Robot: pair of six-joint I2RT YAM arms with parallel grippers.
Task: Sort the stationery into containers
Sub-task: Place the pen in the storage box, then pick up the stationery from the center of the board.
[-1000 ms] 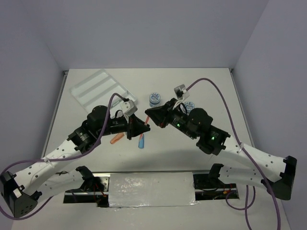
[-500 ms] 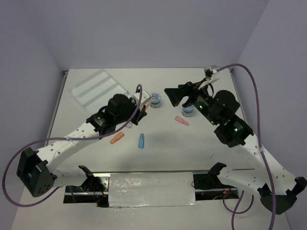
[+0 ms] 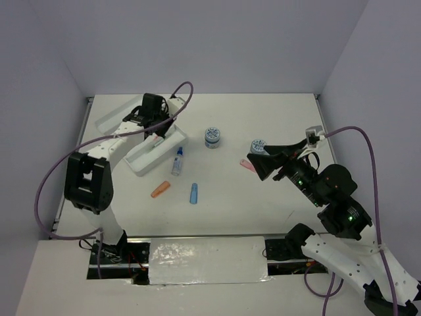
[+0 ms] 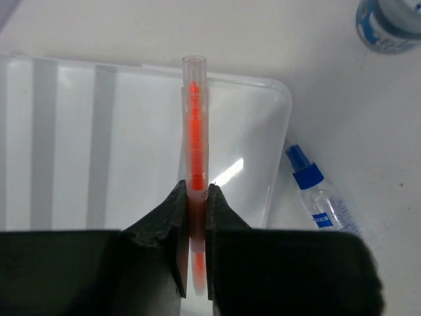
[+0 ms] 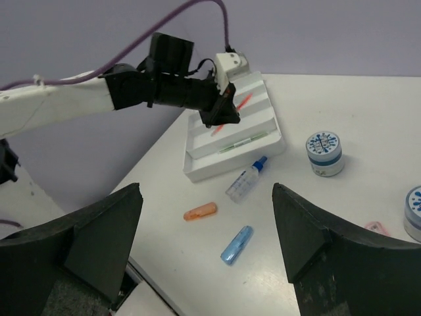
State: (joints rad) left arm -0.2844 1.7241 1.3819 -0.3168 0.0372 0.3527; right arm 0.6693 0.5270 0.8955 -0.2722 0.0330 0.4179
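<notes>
My left end effector (image 4: pixel 195 217) was clamped shut on the lower barrel of the orange pen (image 4: pixel 195 131). It held the pen parallel to the dividers above the white tray (image 4: pixel 79 131), presumably so it could drop into one long compartment, as the grey-green pen (image 5: pixel 245 142) lay in another. My right end effector (image 5: pixel 207 243) hung wide open and empty over the bench (image 3: pixel 263 118), well apart from the tray, while the blue-capped bottle (image 4: pixel 322 201) lay unsorted just beside the tray's corner.

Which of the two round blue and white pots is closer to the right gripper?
The pot beside the pink cap, just beyond the open right gripper. The other pot stands farther left, nearer the clear bottle.
</notes>
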